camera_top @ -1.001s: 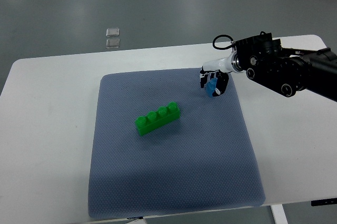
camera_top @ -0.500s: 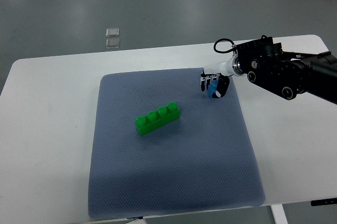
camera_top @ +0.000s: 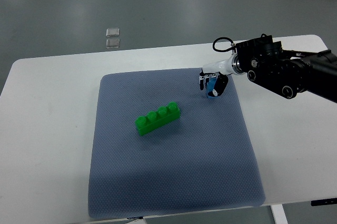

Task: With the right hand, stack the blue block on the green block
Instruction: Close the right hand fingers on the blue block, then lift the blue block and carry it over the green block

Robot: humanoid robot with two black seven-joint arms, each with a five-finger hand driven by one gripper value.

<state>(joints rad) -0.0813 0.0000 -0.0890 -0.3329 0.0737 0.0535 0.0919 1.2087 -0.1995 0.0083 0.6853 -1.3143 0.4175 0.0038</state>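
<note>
A long green block [camera_top: 157, 118] with several studs lies at a slant near the middle of the blue-grey mat [camera_top: 174, 176]. My right hand [camera_top: 212, 83] comes in from the right edge and hovers over the mat's upper right part. Its fingers are curled around a small blue block [camera_top: 212, 87], which shows only partly between them. The hand is up and to the right of the green block, well apart from it. No left arm shows in the picture.
The mat covers the middle of a white table [camera_top: 47, 129]. Two small clear squares [camera_top: 112, 37] lie on the grey floor beyond the table's far edge. The right arm's black forearm [camera_top: 287, 71] spans the table's upper right corner.
The right hand with the blue block has shifted very slightly upward in the picture. The green block has not moved.
</note>
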